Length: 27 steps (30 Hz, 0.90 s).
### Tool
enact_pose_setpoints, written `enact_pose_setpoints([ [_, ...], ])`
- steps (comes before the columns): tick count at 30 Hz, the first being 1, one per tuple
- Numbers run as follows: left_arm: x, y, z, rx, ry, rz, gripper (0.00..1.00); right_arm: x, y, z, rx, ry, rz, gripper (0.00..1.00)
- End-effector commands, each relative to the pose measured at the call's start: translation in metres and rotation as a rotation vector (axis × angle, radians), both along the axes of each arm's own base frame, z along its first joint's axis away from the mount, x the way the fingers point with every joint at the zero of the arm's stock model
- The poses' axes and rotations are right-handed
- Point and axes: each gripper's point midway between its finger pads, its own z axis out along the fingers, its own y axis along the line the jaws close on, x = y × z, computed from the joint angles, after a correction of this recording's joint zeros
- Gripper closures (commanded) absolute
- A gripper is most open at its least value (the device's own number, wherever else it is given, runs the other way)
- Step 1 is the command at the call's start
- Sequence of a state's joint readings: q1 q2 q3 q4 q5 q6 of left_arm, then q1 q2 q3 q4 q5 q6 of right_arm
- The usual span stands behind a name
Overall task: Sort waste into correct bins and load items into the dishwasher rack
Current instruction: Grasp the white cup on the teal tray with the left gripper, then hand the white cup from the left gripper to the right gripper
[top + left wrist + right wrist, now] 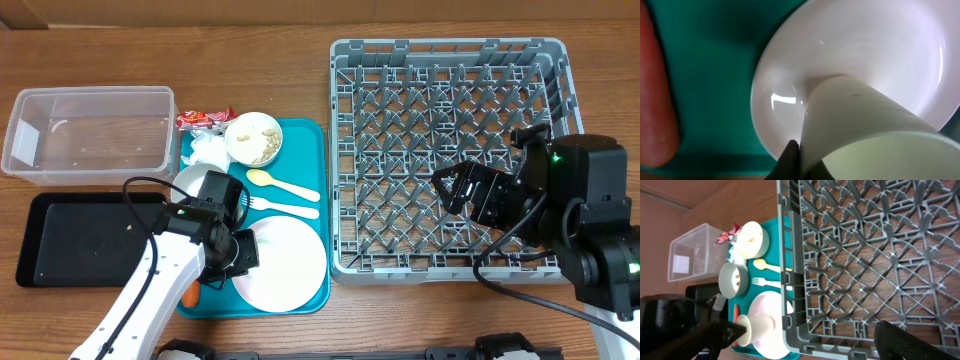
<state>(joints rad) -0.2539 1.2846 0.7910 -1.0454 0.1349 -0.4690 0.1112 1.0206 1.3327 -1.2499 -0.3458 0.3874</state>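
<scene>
At the near end of the teal serving tray [312,140], the left pincer [240,252] is shown closed narrowly on a white cup lying on the pale pink plate [288,262]. In the left wrist view, the white cup [860,125] is laid over the plate's upper face and a dark fingertip [790,157] is pressed at the cup's edge. The plate is seen lying flat on the tray. The orange carrot [190,295] is found just beside the pincer, on the side away from the plate. The white fork [285,208] and yellow spoon [280,185] are placed just beyond the plate, and the bowl of beige scraps [253,138] farther back. Over the dishwasher rack [450,60], well apart from the plate, the right pincer [462,188] is held with jaws wide and nothing between them.
</scene>
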Motion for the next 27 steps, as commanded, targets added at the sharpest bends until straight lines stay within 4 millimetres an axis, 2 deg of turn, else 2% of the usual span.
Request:
enact_pose_setpoints([
  [1,0.023,-0.012,0.045,-0.062,-0.106,0.004,0.96,0.003,-0.004,0.006,-0.033,-0.036,0.012,0.00],
  [4,0.040,-0.020,0.097,-0.112,-0.223,-0.019,0.96,0.001,0.002,0.008,-0.049,-0.066,0.089,0.00],
  [5,0.048,-0.026,0.121,-0.148,-0.291,-0.045,0.96,-0.001,0.006,0.009,-0.043,-0.076,0.129,0.00],
  [6,0.051,-0.030,0.134,-0.174,-0.327,-0.063,0.96,-0.002,0.009,0.010,-0.036,-0.082,0.151,0.00],
  [10,0.065,-0.058,0.199,-0.343,-0.524,-0.165,0.96,-0.014,0.032,0.020,0.042,-0.130,0.316,0.00],
  [13,0.063,-0.093,0.237,-0.558,-0.630,-0.315,0.96,-0.018,0.040,0.025,0.085,-0.137,0.358,0.00],
  [17,0.056,-0.120,0.270,-0.758,-0.706,-0.452,0.96,-0.036,0.063,0.042,0.160,-0.252,0.580,0.01],
  [20,0.047,-0.133,0.293,-0.883,-0.751,-0.544,0.96,-0.054,0.083,0.068,0.278,-0.389,0.769,0.05],
  [24,0.029,-0.145,0.321,-1.047,-0.792,-0.681,0.96,-0.059,0.090,0.086,0.343,-0.473,0.837,0.11],
  [27,0.017,-0.148,0.331,-1.115,-0.805,-0.757,0.96,-0.068,0.095,0.100,0.396,-0.554,0.917,0.11],
])
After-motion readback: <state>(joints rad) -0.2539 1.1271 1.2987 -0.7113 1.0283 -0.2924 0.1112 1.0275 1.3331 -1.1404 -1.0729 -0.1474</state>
